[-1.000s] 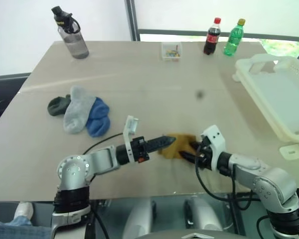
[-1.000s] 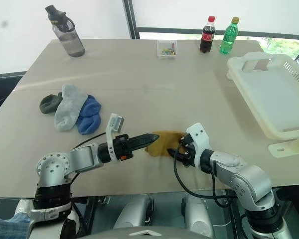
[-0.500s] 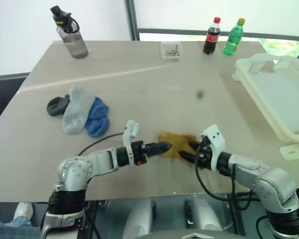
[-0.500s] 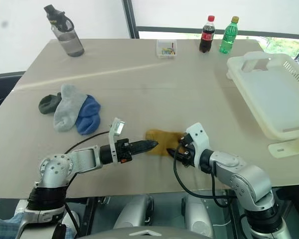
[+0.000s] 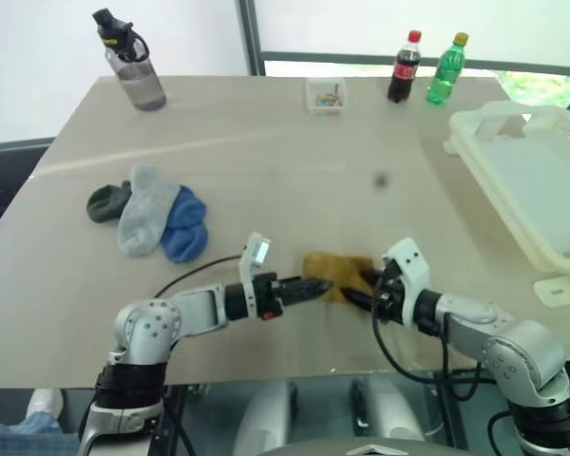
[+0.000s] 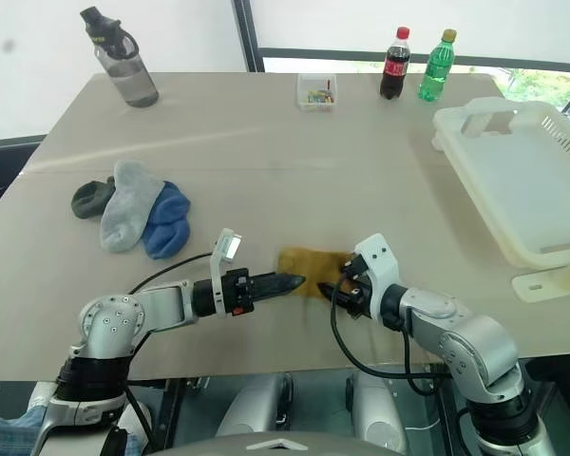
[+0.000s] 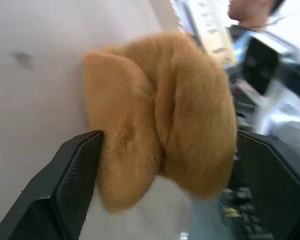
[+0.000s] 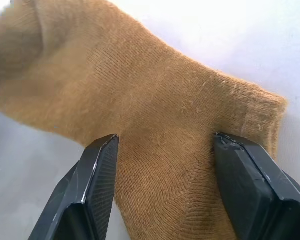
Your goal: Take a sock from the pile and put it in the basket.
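A mustard-yellow sock (image 5: 340, 265) lies flat on the table near the front edge, apart from the pile (image 5: 152, 218) of grey, blue and dark green socks at the left. My left gripper (image 5: 315, 285) points level at the sock's left end and is open. In the left wrist view the bunched sock (image 7: 160, 100) sits between the wide-spread fingers (image 7: 75, 185). My right gripper (image 5: 357, 294) is open at the sock's right end, its fingers (image 8: 95, 185) straddling the flat sock (image 8: 140, 90). The white basket (image 5: 499, 116) stands at the far right.
A grey water bottle (image 5: 133, 62) stands at the back left. A small clear box (image 5: 326, 95), a cola bottle (image 5: 403, 68) and a green bottle (image 5: 446, 71) line the back edge. A white handle piece (image 5: 560, 288) lies by the basket's near corner.
My left gripper has sunk at the sock's left end, and the wrist has rolled. The right arm and the sock have stayed put.
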### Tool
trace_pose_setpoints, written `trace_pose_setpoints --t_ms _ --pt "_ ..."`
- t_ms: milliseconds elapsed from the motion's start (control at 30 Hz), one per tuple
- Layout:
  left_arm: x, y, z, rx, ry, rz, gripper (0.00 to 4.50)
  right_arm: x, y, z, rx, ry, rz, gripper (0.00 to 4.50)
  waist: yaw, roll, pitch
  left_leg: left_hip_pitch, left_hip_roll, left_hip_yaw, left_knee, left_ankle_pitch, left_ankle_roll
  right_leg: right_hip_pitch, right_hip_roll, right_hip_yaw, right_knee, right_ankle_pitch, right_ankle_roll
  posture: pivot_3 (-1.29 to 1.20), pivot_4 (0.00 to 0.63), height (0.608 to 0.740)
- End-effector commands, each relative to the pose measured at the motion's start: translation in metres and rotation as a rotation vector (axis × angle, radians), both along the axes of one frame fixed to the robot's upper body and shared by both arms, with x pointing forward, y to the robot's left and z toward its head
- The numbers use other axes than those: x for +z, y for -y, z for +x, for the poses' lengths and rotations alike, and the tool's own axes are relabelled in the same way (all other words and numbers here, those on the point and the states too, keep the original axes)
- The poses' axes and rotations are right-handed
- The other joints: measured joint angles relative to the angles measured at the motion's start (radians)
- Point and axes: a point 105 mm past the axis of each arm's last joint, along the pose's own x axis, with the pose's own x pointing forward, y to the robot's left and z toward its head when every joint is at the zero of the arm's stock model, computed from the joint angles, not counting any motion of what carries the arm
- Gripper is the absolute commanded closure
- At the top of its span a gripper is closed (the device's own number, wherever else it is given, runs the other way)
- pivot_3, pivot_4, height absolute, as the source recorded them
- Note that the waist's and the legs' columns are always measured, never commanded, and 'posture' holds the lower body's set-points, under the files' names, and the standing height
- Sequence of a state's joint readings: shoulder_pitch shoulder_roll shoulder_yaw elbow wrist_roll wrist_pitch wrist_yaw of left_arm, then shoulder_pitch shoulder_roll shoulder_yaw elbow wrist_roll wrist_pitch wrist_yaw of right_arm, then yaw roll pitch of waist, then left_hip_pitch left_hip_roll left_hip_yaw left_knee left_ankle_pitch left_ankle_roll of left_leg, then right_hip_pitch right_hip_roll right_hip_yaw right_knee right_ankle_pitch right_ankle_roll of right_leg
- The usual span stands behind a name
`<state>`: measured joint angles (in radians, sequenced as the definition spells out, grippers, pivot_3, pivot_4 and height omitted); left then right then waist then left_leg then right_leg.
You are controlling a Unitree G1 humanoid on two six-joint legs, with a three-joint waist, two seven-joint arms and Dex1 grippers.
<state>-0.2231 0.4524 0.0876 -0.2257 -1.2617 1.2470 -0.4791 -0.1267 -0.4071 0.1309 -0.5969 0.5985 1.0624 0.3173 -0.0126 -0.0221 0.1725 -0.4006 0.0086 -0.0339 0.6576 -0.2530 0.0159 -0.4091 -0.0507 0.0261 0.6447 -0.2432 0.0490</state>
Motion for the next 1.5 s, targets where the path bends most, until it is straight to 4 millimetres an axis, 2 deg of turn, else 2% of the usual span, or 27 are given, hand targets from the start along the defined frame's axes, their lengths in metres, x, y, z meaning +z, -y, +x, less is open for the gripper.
trace_pose_setpoints --t_ms 33,300,500,733,1000,1200,1500 --pt "0.014 0.001 0.000 0.005 0.028 -0.072 0.09 -0.008 0.010 0.003 -0.056 -0.023 -0.035 1.44 0.000 0.000 0.000 0.000 0.000 0.000 0.000 0.000 0.000 0.000 0.000 0.000 0.000 0.000 0.000 0.00 0.150 0.740" --pt "0.032 0.010 0.004 0.020 0.038 -0.190 0.09 -0.008 0.010 0.003 -0.053 -0.023 -0.035 1.44 0.000 0.000 0.000 0.000 0.000 0.000 0.000 0.000 0.000 0.000 0.000 0.000 0.000 0.001 0.000 0.00 0.150 0.740" --pt "0.030 0.019 0.004 0.003 0.027 -0.188 0.09 -0.008 0.009 0.004 -0.053 -0.020 -0.034 1.44 0.001 0.000 0.000 0.000 -0.001 0.000 0.000 0.000 0.000 0.000 0.001 0.000 0.000 0.003 0.002 0.00 0.150 0.740" --pt "0.036 0.034 0.002 -0.041 0.030 -0.231 0.09 -0.007 0.008 0.006 -0.051 -0.018 -0.033 1.44 0.000 0.000 0.000 0.000 -0.002 0.000 0.000 0.000 0.000 0.000 0.001 0.000 0.000 0.003 0.002 0.00 0.150 0.740" --pt "0.025 0.048 0.007 -0.032 0.006 -0.205 0.09 -0.004 0.008 0.006 -0.054 -0.001 -0.029 1.44 0.001 0.000 0.000 0.000 -0.002 0.000 0.000 0.000 0.000 0.000 0.002 0.000 0.000 0.003 0.002 0.00 0.150 0.740" --pt "0.020 0.047 0.013 -0.009 0.006 -0.179 0.09 0.027 0.002 -0.007 0.074 0.118 0.004 1.44 0.001 0.000 0.000 -0.001 -0.002 0.000 0.000 0.000 0.000 -0.001 0.002 0.000 0.000 0.003 0.002 0.00 0.150 0.740" --pt "0.021 0.047 0.016 0.002 0.017 -0.183 0.09 0.051 0.028 -0.010 0.106 0.204 -0.043 1.44 0.002 0.000 0.001 -0.003 -0.003 -0.001 -0.003 0.000 0.000 -0.002 0.002 0.000 -0.001 0.003 0.002 0.00 0.150 0.740"
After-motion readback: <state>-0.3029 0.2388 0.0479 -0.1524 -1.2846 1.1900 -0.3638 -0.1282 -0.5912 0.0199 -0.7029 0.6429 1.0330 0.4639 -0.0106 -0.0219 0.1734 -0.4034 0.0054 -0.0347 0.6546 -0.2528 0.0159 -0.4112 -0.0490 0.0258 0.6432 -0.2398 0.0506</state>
